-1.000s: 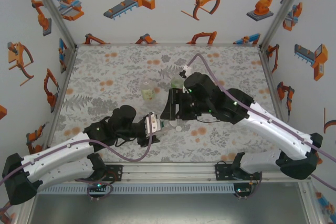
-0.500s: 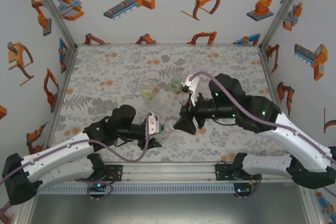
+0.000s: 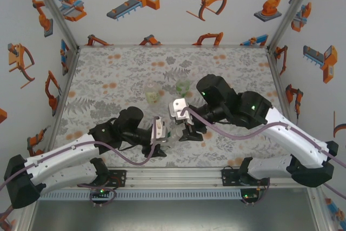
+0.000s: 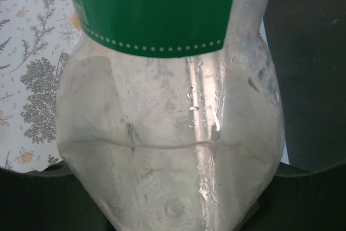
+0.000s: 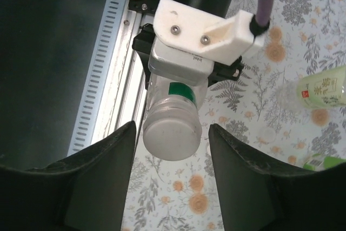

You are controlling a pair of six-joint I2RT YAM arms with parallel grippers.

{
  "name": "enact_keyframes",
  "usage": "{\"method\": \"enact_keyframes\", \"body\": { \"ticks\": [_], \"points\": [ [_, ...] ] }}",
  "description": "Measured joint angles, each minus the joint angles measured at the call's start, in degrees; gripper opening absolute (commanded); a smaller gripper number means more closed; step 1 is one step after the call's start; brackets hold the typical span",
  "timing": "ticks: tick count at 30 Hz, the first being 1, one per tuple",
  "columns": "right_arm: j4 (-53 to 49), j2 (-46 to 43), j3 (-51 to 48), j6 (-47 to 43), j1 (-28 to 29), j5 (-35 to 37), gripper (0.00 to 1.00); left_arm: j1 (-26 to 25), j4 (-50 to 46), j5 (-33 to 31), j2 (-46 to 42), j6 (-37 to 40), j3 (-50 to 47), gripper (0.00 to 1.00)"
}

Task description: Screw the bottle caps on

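The floral bench (image 3: 108,74) carries two bottles in the upper middle of the top view, the yellowish bottle (image 3: 153,95) and the green bottle (image 3: 183,86). I cannot tell whether either is capped.

My left fingers (image 4: 32,204) pinch the clear bottle (image 5: 175,98) by its body. They hold it off the bench at the lower middle of the top view, its neck pointing toward my right wrist. The white cap (image 5: 172,136) sits on that neck, at the centre of the right wrist view.

My right fingers (image 5: 97,182) are partly open, one on each side of the cap and touching nothing.

I judge the step to be tightening this cap. Next I need to line up on the neck's axis, ease forward until the pads flank the cap, close gently on its rim and turn my wrist. My left must grip hard enough that the bottle does not spin.
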Motion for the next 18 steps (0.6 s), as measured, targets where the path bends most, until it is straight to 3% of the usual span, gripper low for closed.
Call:
{"method": "enact_keyframes", "body": {
  "ticks": [5, 18],
  "points": [
    [-0.04, 0.07, 0.0, -2.1, 0.0, -0.83, 0.46, 0.0, -0.63, 0.68, 0.09, -0.31, 0.09, 0.0],
    [0.0, 0.04, -0.02, -2.91, 0.04, -0.68, 0.51, 0.0, -0.85, 1.4, -0.59, -0.79, 0.09, 0.0]
  ]
}}
